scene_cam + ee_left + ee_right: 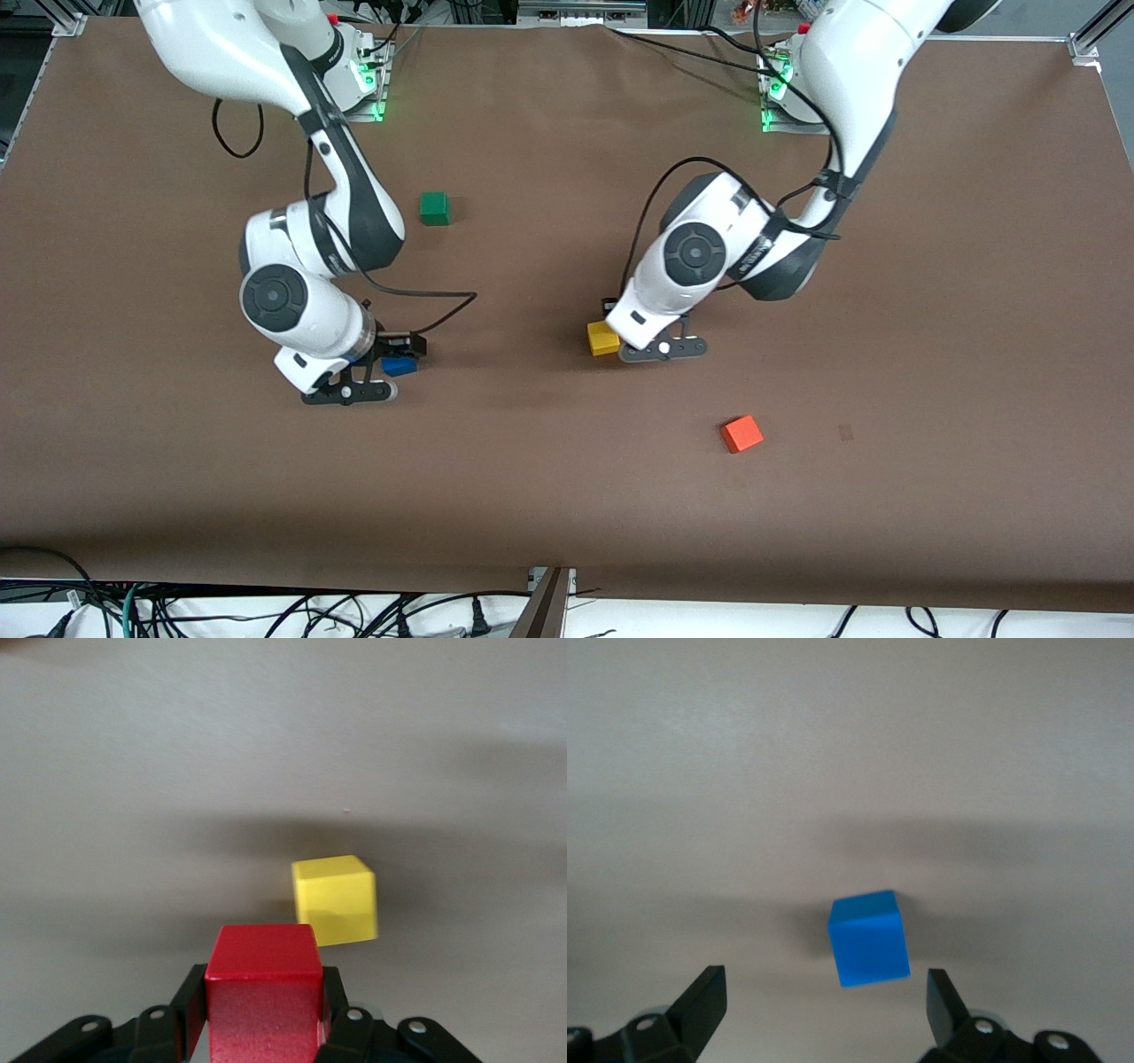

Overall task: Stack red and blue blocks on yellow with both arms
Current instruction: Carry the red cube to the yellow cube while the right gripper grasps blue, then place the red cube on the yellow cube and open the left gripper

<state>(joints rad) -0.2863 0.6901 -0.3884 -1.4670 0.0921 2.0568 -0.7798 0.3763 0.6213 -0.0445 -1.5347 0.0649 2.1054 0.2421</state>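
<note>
Brown matte covering spreads over the whole desk (567,496), with a tangle of black cables along its edge nearest the front camera and metal framing along the edge where the arm bases stand. White and dark grey, the right arm (301,266) and the left arm (753,239) both bend down low over the desk.

At the middle of the desk, the left gripper (263,1028) is closed on the red block (264,997), one finger against each side, and holds it above the desk. The yellow block (603,338) rests on the desk just beside that gripper, apart from the red block.

Toward the right arm's end of the desk, the right gripper (824,1005) hangs over the blue block (869,937) with its fingers (700,1001) spread wide and nothing between them but air. The blue block lies on the desk, untouched, in line with the gap.

A green cube (434,207) sits on the desk farther from the front camera than the blue block. An orange cube (741,434) lies nearer to that camera than the yellow block, well apart from it.
</note>
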